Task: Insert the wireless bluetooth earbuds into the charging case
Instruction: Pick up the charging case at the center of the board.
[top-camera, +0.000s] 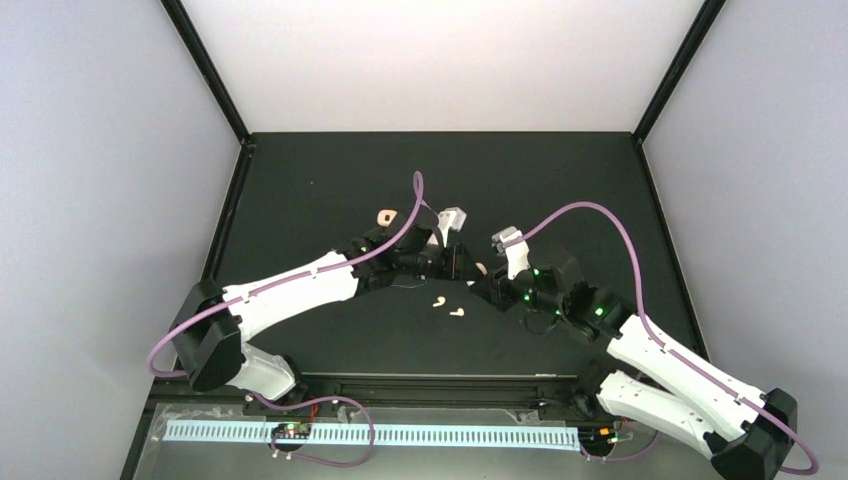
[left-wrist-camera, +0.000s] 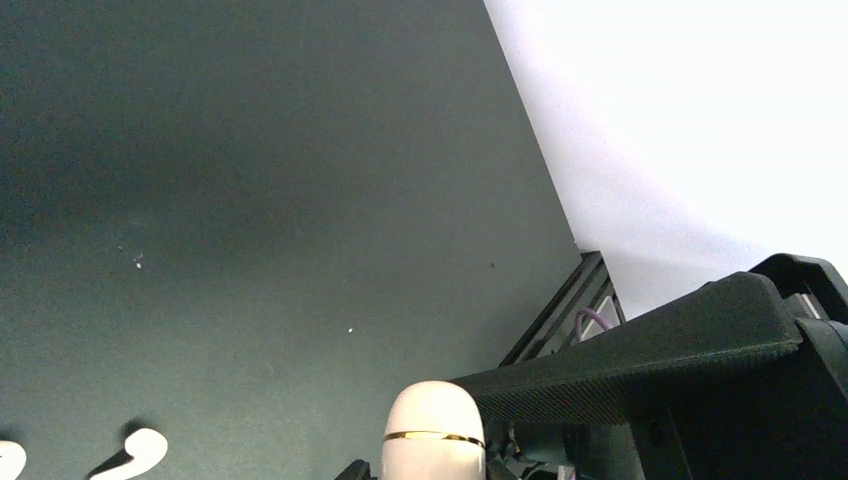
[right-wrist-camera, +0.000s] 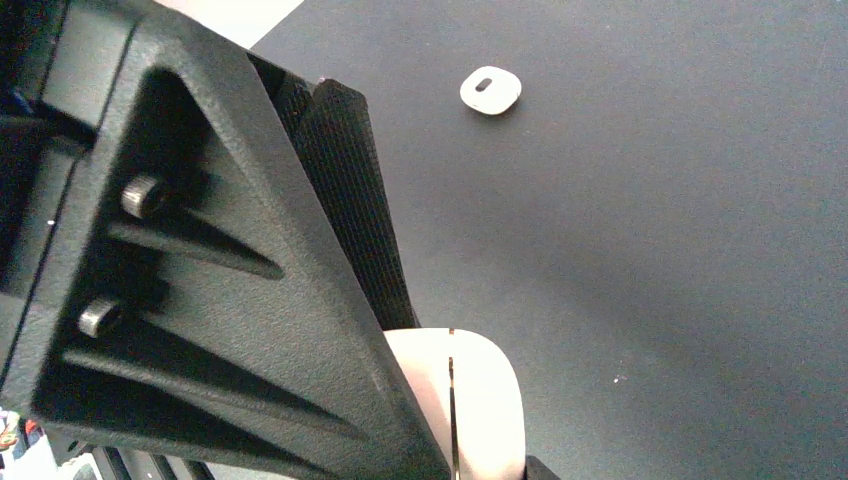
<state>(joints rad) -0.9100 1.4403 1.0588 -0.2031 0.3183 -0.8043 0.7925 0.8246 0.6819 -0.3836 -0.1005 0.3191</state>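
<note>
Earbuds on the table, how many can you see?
2. A tiny white comma-shaped plastic earbud lies on the black tabletop between the left arm and right arm; a second white earbud lies just right of it. More may be hidden beneath them.

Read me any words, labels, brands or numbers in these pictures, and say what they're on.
No readable text anywhere.
The case bears only a gold band, no lettering.
The pale strip at the near edge bears fine marks, too small to read.
</note>
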